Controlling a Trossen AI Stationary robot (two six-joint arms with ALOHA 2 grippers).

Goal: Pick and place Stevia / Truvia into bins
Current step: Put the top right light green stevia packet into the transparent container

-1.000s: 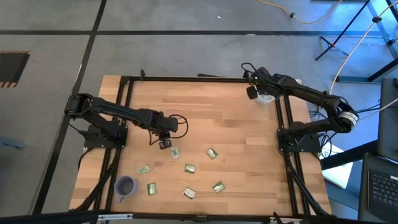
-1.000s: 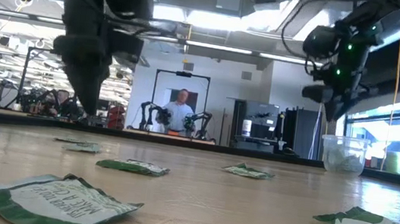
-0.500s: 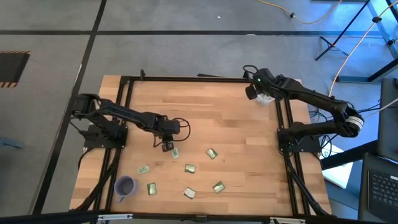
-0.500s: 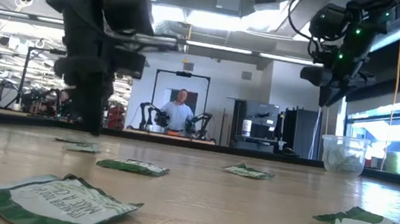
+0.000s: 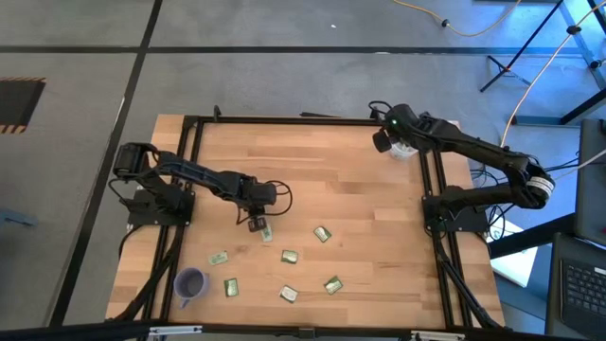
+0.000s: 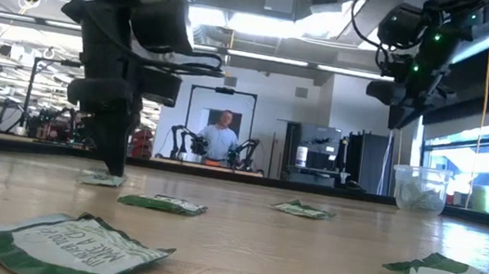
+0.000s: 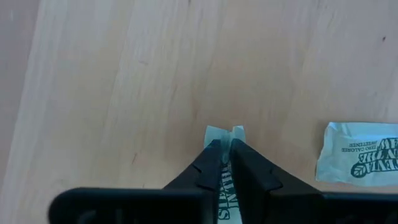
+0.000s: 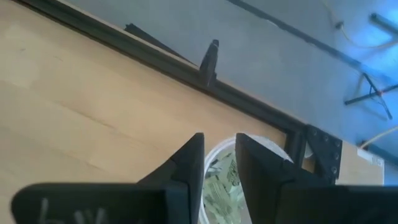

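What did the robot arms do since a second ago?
The left gripper slid over and down to the table and closed its fingers on a sachet. The right gripper shifted slightly above the white cup. The other sachets and the purple cup stayed put.

Left arm stretched low from its base, elbow bent, wrist turned down. Left gripper (image 5: 257,225) pointing at the surface, fingertips (image 7: 214,155) pinched nearly together on a sachet (image 7: 225,163), tips touching down. Right arm reaching far out from its base, raised high, wrist angled downward. Right gripper (image 8: 219,163) hanging in the air, fingers (image 8: 191,158) parted by a narrow gap, gripping nothing.
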